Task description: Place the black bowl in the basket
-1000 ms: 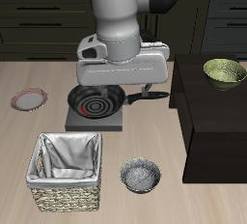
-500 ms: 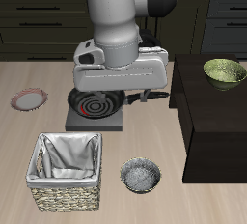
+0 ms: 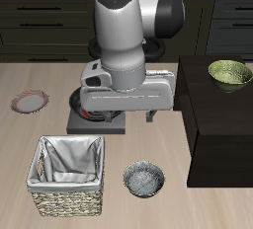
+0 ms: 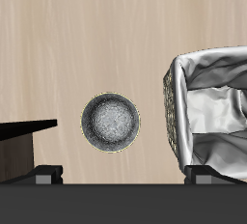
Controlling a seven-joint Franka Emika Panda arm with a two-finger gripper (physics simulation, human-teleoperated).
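Observation:
The black bowl [image 3: 144, 180] stands upright on the wooden table near its front edge, and also shows in the wrist view [image 4: 109, 124]. The wicker basket [image 3: 67, 203] with its grey-white cloth lining stands beside the bowl, a short gap apart; its rim shows in the wrist view [image 4: 174, 112]. My gripper [image 3: 122, 114] hangs above the table, farther back than the bowl and the basket. In the wrist view the gripper [image 4: 123, 176] has its fingers spread wide and holds nothing.
A frying pan [image 3: 79, 103] on a grey burner plate [image 3: 94, 126] sits mostly hidden behind my hand. A pink-rimmed plate [image 3: 30, 102] lies farther back at the table's side. An olive-green bowl [image 3: 229, 72] rests on a dark cabinet [image 3: 222, 119].
The arm has swung forward and lower toward the table's front, and the hand now covers most of the frying pan. The bowl and the basket have not moved.

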